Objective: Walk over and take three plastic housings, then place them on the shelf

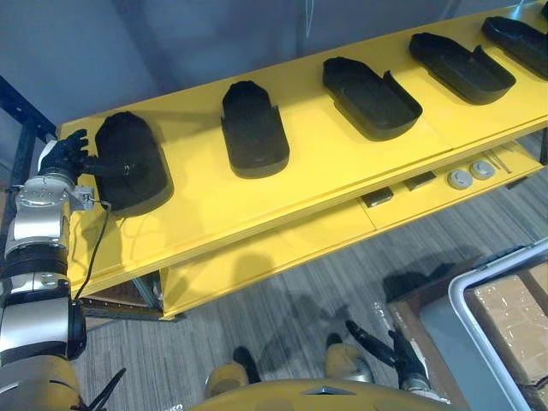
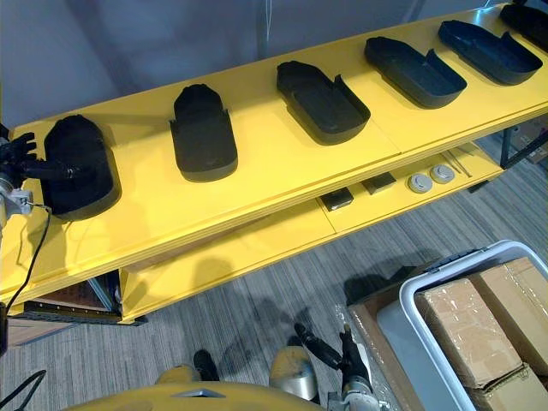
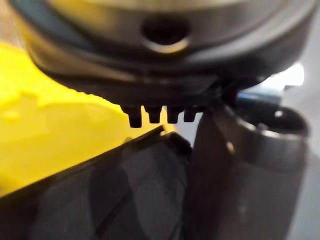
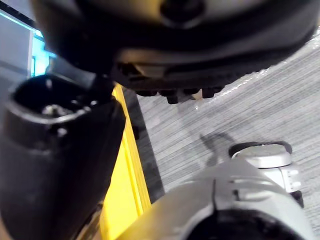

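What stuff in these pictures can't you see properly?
- Whether the left hand touches the leftmost black plastic housing: the left wrist view is blurred, and it is too small in the eye views.
- Farthest black plastic housing: cut off by the left eye view's right edge.
- Round grey discs on the lower yellow shelf: too small to identify.
- Brown cardboard boxes: cut off by the right eye view's lower right edge.

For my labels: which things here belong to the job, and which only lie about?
Job: six black housings, yellow shelf, left hand at the leftmost housing, right hand low.
Lying about: two grey discs, two dark blocks, grey bin, cardboard boxes.
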Tool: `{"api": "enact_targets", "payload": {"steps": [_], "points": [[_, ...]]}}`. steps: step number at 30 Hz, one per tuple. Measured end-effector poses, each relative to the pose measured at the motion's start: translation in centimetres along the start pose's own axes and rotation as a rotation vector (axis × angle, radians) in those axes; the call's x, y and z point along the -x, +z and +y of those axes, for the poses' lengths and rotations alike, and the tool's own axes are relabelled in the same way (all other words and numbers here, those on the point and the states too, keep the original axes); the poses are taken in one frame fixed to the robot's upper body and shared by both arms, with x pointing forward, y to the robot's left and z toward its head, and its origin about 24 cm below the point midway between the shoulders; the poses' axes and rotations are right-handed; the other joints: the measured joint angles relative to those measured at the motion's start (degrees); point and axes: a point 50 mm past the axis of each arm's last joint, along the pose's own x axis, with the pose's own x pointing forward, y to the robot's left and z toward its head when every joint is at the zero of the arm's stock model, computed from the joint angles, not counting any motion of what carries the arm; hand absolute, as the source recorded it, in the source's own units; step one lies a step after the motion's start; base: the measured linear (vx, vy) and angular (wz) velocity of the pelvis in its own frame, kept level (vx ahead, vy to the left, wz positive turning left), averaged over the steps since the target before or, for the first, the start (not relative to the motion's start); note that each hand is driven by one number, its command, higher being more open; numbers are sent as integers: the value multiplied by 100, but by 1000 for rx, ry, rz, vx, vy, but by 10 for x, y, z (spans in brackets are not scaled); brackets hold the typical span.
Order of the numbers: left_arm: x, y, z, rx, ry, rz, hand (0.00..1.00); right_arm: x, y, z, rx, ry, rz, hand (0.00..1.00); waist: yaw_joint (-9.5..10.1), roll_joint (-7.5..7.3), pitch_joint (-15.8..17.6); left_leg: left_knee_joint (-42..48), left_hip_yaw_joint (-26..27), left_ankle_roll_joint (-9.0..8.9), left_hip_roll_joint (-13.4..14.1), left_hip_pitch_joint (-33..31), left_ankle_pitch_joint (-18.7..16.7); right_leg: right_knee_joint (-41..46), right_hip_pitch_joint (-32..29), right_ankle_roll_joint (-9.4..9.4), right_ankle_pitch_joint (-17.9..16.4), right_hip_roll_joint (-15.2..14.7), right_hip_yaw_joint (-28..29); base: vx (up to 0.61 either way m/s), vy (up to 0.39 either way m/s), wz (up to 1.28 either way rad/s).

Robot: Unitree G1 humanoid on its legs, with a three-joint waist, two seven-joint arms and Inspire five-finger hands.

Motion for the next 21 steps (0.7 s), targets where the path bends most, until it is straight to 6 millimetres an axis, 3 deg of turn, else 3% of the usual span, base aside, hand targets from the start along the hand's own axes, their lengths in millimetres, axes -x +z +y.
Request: {"api": "enact_targets", "payload": {"steps": [6,13,17,21], "points": [[7,41,10,-191,26,-143,100,-1,-9,-8,-40,-42,47,100,-7,141,-175,-648,-158,32,-100,160,446,-244,105,-42,184,60,-203,-45,-10,14],[21,63,2,-215,95,-316,100,-5,24,-5,-169,-101,-135,100,13,141,-438,-1248,-282,59,-154,266,837,-477,151,-48,275,138,-253,-95,10,9],[49,55,-14,-58,151,-524,100,-3,41,-7,-208,-186,-245,100,28,57,-580,-1249,-297,50,-141,228,854,-483,125,-41,298,157,-252,-12,3,0],[109,33,-65,275,115,-790,100,-2,45,-11,-238,-243,-273,100,80,-43,-701,-1246,-327,40,-140,228,871,-493,145,-37,323,170,-250,35,2,4]]}}
